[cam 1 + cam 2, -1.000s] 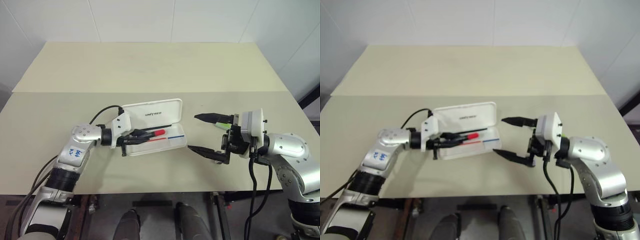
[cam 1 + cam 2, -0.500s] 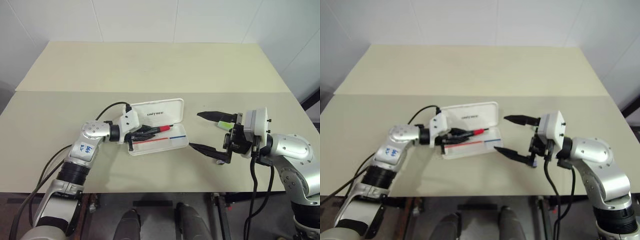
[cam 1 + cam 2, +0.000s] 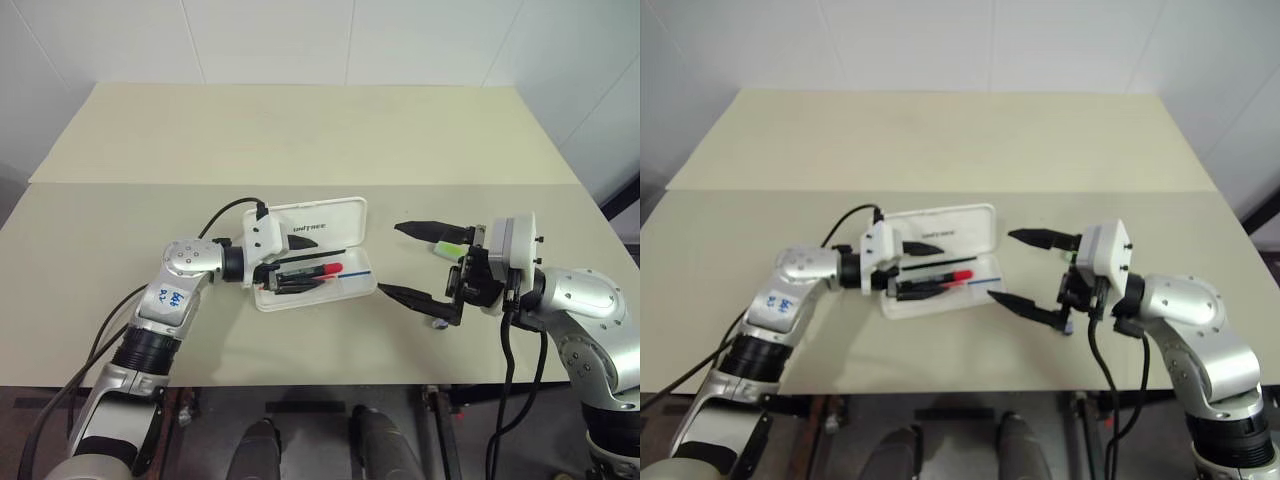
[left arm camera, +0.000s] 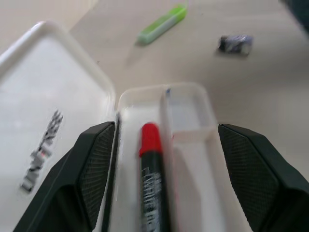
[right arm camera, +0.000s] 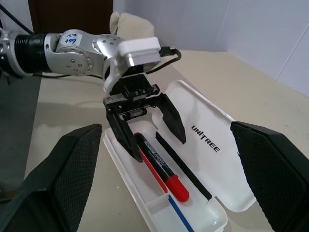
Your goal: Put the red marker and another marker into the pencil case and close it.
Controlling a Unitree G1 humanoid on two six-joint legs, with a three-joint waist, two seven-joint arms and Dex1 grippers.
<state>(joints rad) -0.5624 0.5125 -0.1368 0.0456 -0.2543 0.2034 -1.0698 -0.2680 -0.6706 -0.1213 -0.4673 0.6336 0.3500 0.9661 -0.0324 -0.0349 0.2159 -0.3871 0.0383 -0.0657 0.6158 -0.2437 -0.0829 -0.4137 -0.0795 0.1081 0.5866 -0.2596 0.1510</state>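
Spread wide, the right gripper [image 3: 418, 262] is seen at center right, nearest the flat neon-green marker [image 3: 449, 248] lying lengthwise below its fingers on the matte table [image 3: 300, 130]. At frame center, the left gripper [image 5: 150, 129] is parted over the red marker [image 5: 161, 169], laid along the glossy white pencil case [image 3: 345, 210].

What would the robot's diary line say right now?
red marker: in case | left gripper: open | highlighter: on table | lid: open
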